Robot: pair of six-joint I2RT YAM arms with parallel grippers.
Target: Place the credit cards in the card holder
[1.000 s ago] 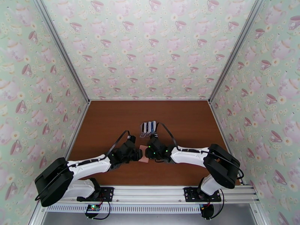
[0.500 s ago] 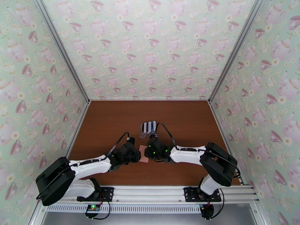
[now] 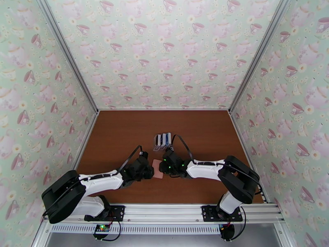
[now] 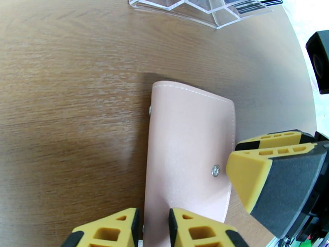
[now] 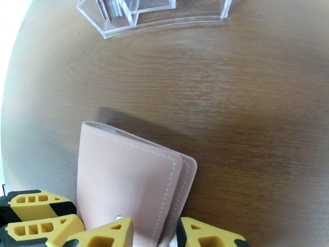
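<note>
— How would the card holder [image 4: 189, 161] handle?
— Light, soft and floppy, I judged. It was best pinched at a flap edge. It lay folded at both sets of fingertips. The right gripper [image 5: 154, 233] clamped one edge. The left gripper [image 4: 154, 227] had its jaws narrow about the other, and I could not tell whether they gripped it.
— And the containers?
— The credit cards [image 3: 163, 139] stood in the clear rack [image 4: 185, 7], beyond the fingers. The holder's inside was hidden.

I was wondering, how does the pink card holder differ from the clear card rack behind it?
The pink card holder is opaque and stitched; the clear card rack is see-through plastic. The card holder is folded, no card showing; the rack stands upright with cards in its slots. The card holder is nearer the front of the table, the rack farther back. Both are small.
</note>
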